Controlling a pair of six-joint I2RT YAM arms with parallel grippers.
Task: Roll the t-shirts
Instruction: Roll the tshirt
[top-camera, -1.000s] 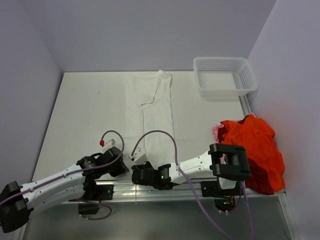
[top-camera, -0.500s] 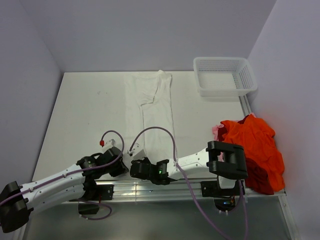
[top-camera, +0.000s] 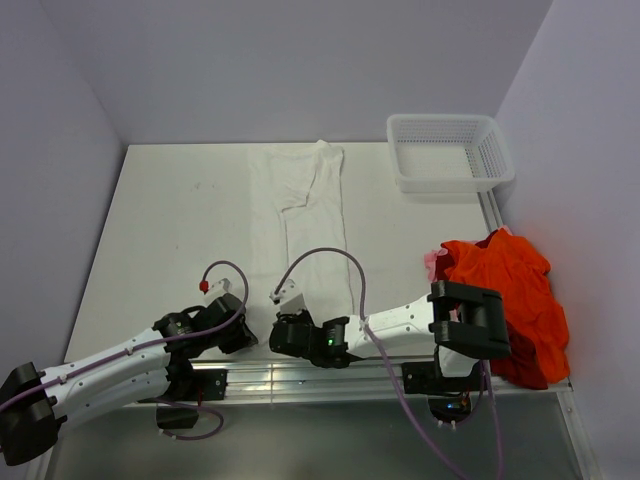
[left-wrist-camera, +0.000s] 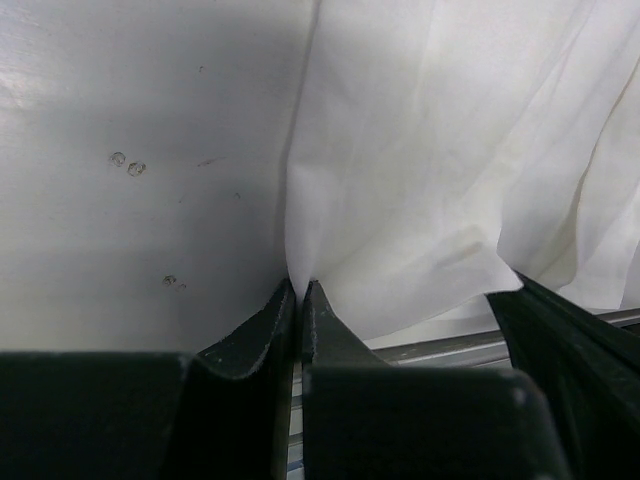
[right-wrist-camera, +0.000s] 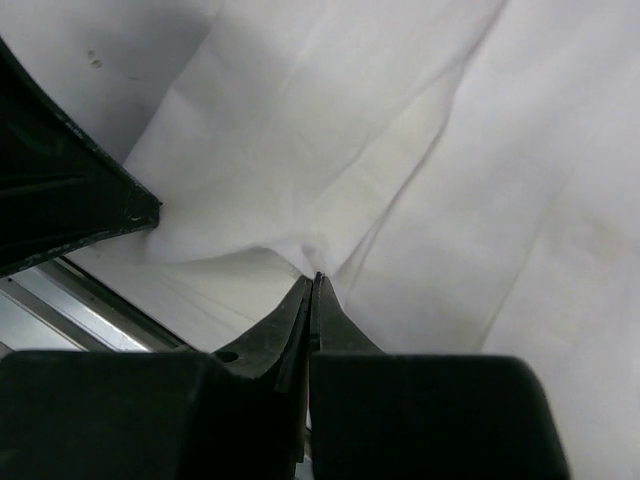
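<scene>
A white t-shirt (top-camera: 300, 210) lies folded into a long narrow strip down the middle of the table. My left gripper (top-camera: 252, 322) is shut on its near left corner; in the left wrist view the closed jaws pinch the cloth edge (left-wrist-camera: 298, 285). My right gripper (top-camera: 283, 318) is shut on the near hem just to the right; in the right wrist view the cloth (right-wrist-camera: 400, 130) puckers up at the closed tips (right-wrist-camera: 316, 278). A heap of orange-red t-shirts (top-camera: 505, 295) lies at the right table edge.
A white plastic mesh basket (top-camera: 450, 152) stands at the far right corner. The metal rail (top-camera: 300, 378) runs along the table's near edge under both grippers. The two grippers are very close together; the left one's finger (right-wrist-camera: 60, 195) shows in the right wrist view.
My right gripper has shifted slightly right and away from the near edge, and has just closed on the hem. Its cable loop has swung right. The left arm has not moved.
</scene>
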